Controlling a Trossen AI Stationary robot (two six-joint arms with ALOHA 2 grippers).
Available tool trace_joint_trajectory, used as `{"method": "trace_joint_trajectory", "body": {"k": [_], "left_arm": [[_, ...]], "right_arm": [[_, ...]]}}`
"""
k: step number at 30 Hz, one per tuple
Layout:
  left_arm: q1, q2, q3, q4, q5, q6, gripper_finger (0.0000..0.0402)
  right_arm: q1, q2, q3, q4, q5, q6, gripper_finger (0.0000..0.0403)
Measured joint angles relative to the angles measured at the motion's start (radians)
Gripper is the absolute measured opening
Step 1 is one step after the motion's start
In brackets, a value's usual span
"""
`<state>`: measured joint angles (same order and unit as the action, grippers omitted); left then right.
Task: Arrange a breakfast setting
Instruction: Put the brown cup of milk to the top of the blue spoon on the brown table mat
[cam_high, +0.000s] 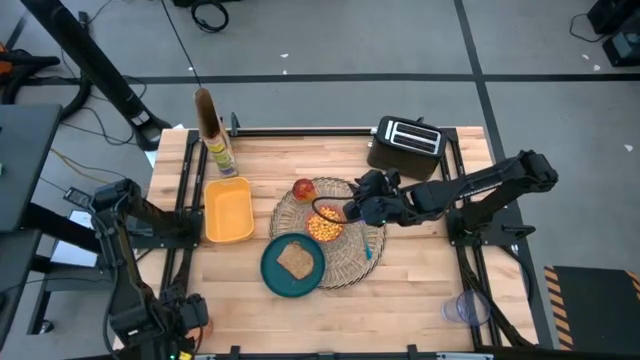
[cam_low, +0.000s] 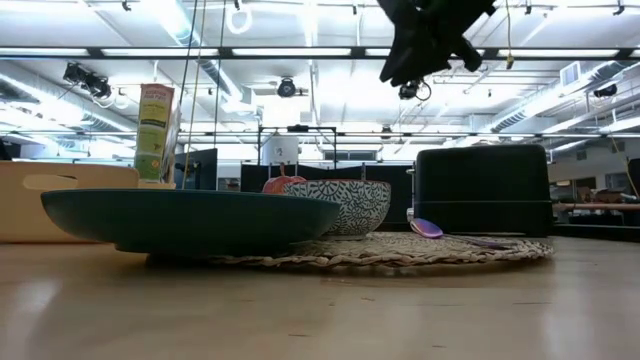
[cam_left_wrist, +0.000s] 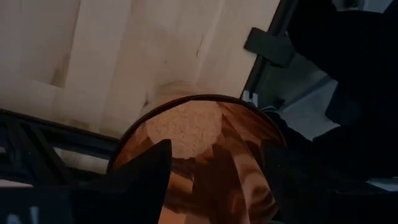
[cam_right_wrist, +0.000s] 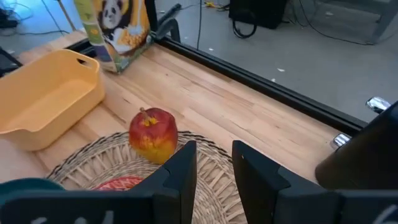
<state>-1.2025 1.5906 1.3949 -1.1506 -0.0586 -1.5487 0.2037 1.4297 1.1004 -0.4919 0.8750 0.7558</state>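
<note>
The round straw placemat (cam_high: 348, 268) lies mid-table. The teal plate (cam_high: 270, 275) with the brown toast (cam_high: 295, 260) rests on the mat's near left edge. The bowl (cam_high: 322, 228), patterned outside (cam_low: 345, 205), stands on the mat and holds cereal. The red apple (cam_high: 303, 189) (cam_right_wrist: 152, 134) sits at the mat's far edge, and the blue spoon (cam_high: 368, 246) (cam_low: 427, 228) lies on its right side. My right gripper (cam_high: 350, 212) (cam_right_wrist: 214, 162) hovers above the bowl, narrowly open and empty. My left gripper (cam_high: 185, 315) (cam_left_wrist: 211, 174), at the table's near left corner, is part open above the translucent orange cup (cam_left_wrist: 193, 143). My left gripper has its two fingers apart over the orange cup's mouth. The wrist view looks along the cup, with the wooden table beyond it. I cannot tell whether the cup rests on anything.
A yellow tub (cam_high: 228, 210) stands left of the mat. A cereal box (cam_high: 218, 150) (cam_right_wrist: 115, 31) stands behind the tub. A black toaster (cam_high: 405, 145) (cam_low: 482, 190) is at the far right. A clear cup (cam_high: 465, 308) is at the near right corner. Bare wood lies along the near edge.
</note>
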Motion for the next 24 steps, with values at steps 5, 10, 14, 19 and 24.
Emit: {"method": "trace_joint_trajectory", "body": {"k": [5, 10, 14, 19, 24], "left_arm": [[0.0, -0.001, 0.0, -0.059, -0.016, -0.011, 0.0253], [0.0, -0.039, 0.0, -0.105, 0.002, -0.012, 0.0253], [-0.001, -0.107, 0.0, -0.098, 0.003, -0.037, 0.0253], [-0.013, -0.139, 0.0, -0.056, -0.042, -0.059, 0.0253], [-0.015, -0.076, 0.0, 0.018, -0.074, 0.022, 0.0253]], "right_arm": [[0.02, -0.01, 0.0, 0.001, 0.004, 0.0, 0.011], [0.046, -0.01, 0.0, 0.004, 0.004, 0.003, 0.011], [0.064, -0.01, 0.0, 0.006, 0.004, 0.003, 0.0109], [0.077, -0.01, 0.0, 0.006, 0.004, 0.008, 0.0109], [0.085, -0.01, 0.0, 0.006, 0.004, 0.01, 0.0109]]}}
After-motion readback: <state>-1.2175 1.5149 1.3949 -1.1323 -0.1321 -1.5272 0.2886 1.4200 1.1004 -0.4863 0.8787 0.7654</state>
